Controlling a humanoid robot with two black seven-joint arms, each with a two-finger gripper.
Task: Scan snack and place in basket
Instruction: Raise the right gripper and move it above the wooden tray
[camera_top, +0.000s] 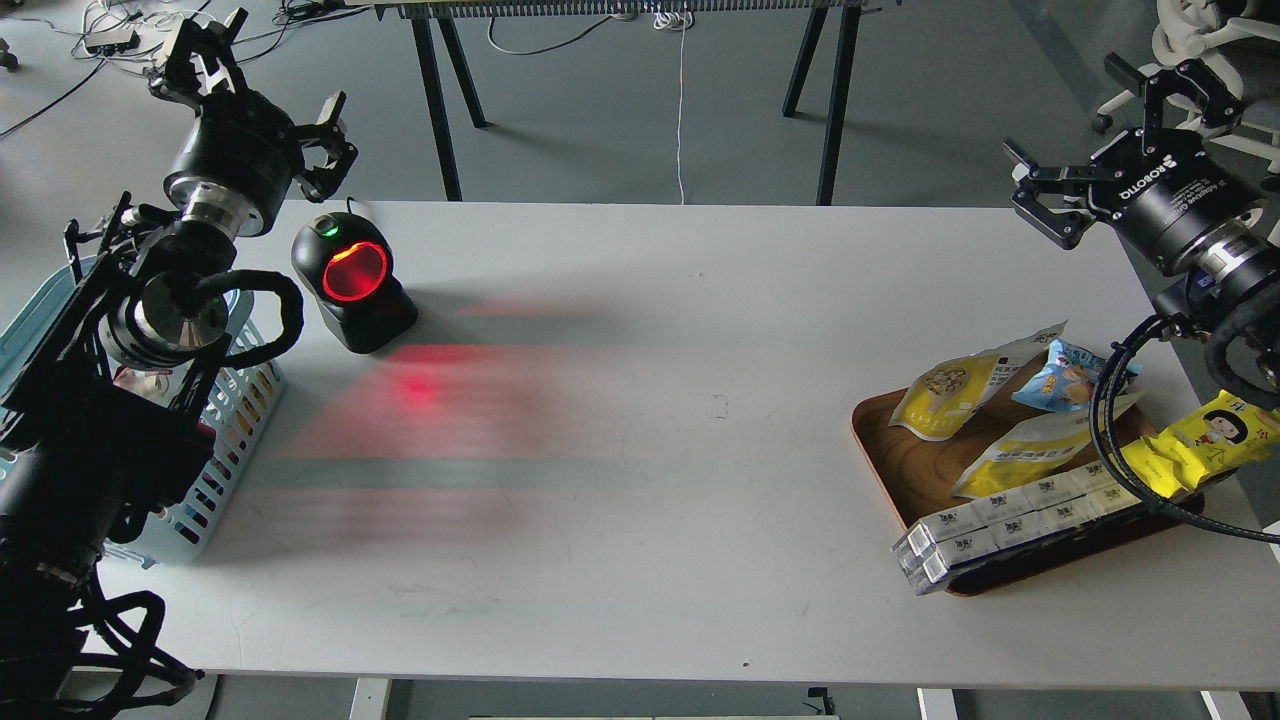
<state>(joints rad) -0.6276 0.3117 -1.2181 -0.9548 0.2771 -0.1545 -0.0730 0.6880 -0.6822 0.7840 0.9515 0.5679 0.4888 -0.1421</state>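
Nearest the lens, long white boxed packs (1000, 530) front the brown wooden tray (885, 455). Below the right gripper (1085, 150), its jaws spread wide and empty, lies the yellow-and-white nut pouch (948, 395). Left gripper (255, 85) gapes empty too, above the black scanner (352, 282); light blue slotted basket (235, 420) sits beneath its arm.

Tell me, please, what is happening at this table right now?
The robot is set up to scan a snack and drop it in a basket, but nothing is being held yet. The snack lies on the wooden tray at the right with other packets. The right gripper hovers open above and behind the tray. The left gripper is open, raised behind the scanner, which glows red onto the table. The basket sits at the left edge, partly hidden by the left arm.
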